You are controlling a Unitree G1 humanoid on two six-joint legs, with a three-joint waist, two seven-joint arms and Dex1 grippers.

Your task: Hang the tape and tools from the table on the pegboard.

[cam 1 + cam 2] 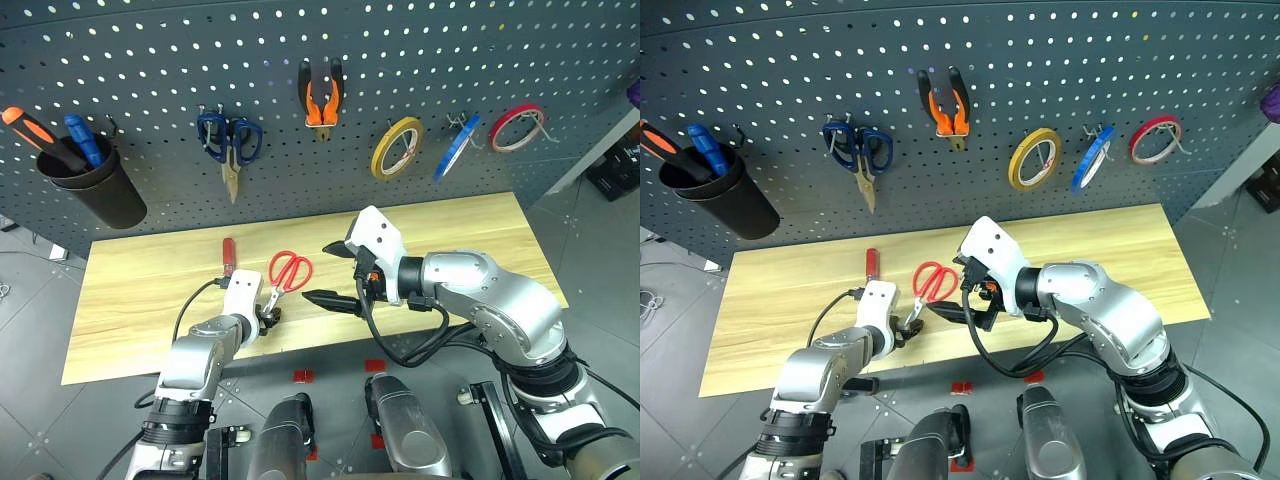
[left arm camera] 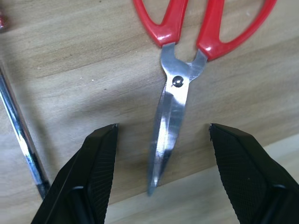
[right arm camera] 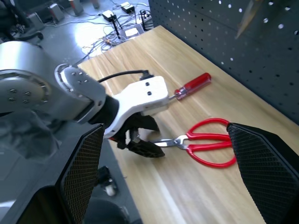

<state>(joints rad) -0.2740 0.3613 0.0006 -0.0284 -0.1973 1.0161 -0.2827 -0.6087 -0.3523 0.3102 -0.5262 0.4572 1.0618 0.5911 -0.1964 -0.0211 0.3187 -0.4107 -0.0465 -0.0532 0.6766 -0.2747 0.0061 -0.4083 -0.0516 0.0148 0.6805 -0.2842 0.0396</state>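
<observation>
Red-handled scissors (image 1: 290, 271) lie flat on the wooden table (image 1: 460, 240), blades closed and pointing at the front edge. My left gripper (image 2: 162, 127) is open, one finger on each side of the blade tip (image 2: 159, 158), touching neither side. The red-handled screwdriver (image 1: 228, 255) lies just left of the scissors. My right gripper (image 1: 330, 273) hovers open to the right of the scissors, holding nothing. On the pegboard (image 1: 150, 60) hang the orange-and-black pliers (image 1: 321, 95) and the blue tape (image 1: 456, 146).
Blue-handled scissors (image 1: 230, 140), a yellow tape ring (image 1: 397, 148) and a red tape ring (image 1: 517, 127) also hang on the board. A black cup (image 1: 95, 180) at the far left holds orange and blue screwdrivers. The scissors' tip lies close to the table's front edge.
</observation>
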